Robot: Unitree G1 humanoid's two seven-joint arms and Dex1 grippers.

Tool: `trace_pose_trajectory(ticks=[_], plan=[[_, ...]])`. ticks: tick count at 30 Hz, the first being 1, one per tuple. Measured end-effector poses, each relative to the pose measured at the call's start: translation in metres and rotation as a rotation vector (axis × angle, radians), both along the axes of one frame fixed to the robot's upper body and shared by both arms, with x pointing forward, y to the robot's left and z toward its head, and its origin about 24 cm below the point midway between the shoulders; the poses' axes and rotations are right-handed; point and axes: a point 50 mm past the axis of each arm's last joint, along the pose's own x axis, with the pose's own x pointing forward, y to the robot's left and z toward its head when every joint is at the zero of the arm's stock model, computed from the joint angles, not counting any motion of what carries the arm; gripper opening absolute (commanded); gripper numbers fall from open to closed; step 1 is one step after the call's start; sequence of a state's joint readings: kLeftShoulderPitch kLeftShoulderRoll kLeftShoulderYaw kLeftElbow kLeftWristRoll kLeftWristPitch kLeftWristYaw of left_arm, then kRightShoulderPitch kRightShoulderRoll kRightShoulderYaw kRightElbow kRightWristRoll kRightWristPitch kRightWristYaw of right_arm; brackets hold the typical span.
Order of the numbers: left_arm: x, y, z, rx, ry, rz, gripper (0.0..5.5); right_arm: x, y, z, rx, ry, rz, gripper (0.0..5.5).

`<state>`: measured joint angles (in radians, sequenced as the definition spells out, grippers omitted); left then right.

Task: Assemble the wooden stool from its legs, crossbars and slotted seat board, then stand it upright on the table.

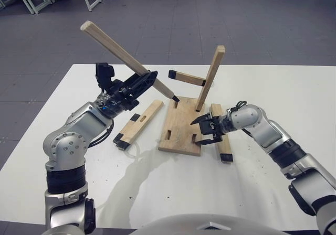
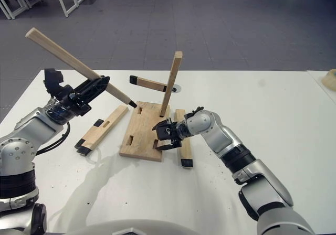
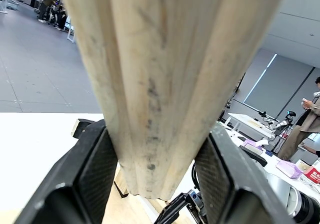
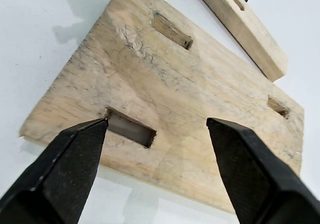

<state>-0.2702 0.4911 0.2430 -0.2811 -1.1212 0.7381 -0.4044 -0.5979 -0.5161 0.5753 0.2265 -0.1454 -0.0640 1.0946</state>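
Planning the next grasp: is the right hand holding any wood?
No, the right hand is open and empty, poised by the seat board.

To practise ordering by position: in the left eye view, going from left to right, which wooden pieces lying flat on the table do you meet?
short black-ended crossbar → slotted bar → seat board → another bar, lying along the board's right edge.

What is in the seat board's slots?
A tilted leg stands in the seat board's far right slot. The left gripper holds a second leg at the far left one; insertion can't be seen.
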Motion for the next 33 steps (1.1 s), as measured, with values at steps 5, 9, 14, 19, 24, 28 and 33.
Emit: trace_pose_trajectory(ticks=[5,9,14,19,24,28,33], plan=[[0.001,-0.001,-0.002,0.009,0.001,0.005,2.14,0.000,0.006,0.002,-0.042,-0.108,0.051,3.65],[0.002,-0.003,-0.006,0.084,0.001,-0.001,2.14,-0.011,0.004,0.008,-0.147,-0.258,0.235,3.65],[0.001,-0.005,-0.016,0.211,-0.023,-0.050,2.14,-0.021,-0.020,0.009,-0.288,-0.403,0.429,3.65],[-0.005,-0.014,-0.045,0.240,0.011,-0.133,2.14,-0.019,-0.048,0.009,-0.371,-0.501,0.482,3.65],[0.002,-0.016,-0.069,0.213,0.049,-0.105,2.14,-0.016,-0.061,0.009,-0.375,-0.563,0.495,3.65],[0.014,-0.015,-0.065,0.166,0.027,-0.075,2.14,-0.016,-0.063,0.012,-0.350,-0.593,0.496,3.65],[0.022,-0.012,-0.071,0.150,0.039,-0.071,2.14,-0.014,-0.066,0.018,-0.355,-0.614,0.488,3.65]])
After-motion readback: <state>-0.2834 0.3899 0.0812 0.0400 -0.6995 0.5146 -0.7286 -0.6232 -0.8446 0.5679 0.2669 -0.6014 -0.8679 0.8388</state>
